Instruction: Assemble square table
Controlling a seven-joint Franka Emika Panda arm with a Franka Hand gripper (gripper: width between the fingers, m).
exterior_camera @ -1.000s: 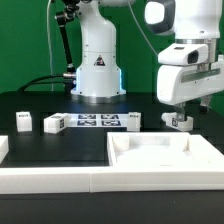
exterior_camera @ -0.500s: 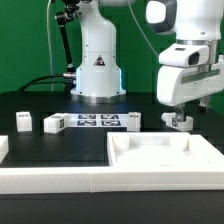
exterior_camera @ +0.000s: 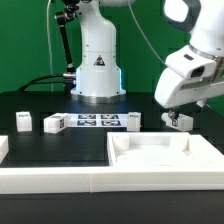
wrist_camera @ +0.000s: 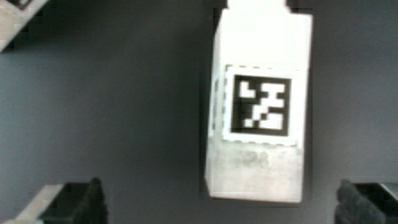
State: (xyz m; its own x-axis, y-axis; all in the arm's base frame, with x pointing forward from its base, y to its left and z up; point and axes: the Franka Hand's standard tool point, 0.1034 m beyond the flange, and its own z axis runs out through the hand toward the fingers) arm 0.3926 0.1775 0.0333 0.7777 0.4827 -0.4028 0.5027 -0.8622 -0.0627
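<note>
The square table's top is a white tray with a raised rim at the front of the exterior view's right. Three white tagged leg blocks stand on the black table: one at the left, one beside it, one right of the middle. My gripper hangs low behind the top's far right corner, over a fourth leg. In the wrist view this leg lies lengthwise with its tag up, and the gripper is open, its dark fingers wide apart and touching nothing.
The marker board lies flat between the legs, before the robot's white base. Long white border rails run along the front edge. A white piece sits at the far left. Another white part's corner shows in the wrist view.
The arm's upper links and wrist have tilted toward the exterior view's right. The gripper stays low at the same leg, still open. No part on the table has moved.
</note>
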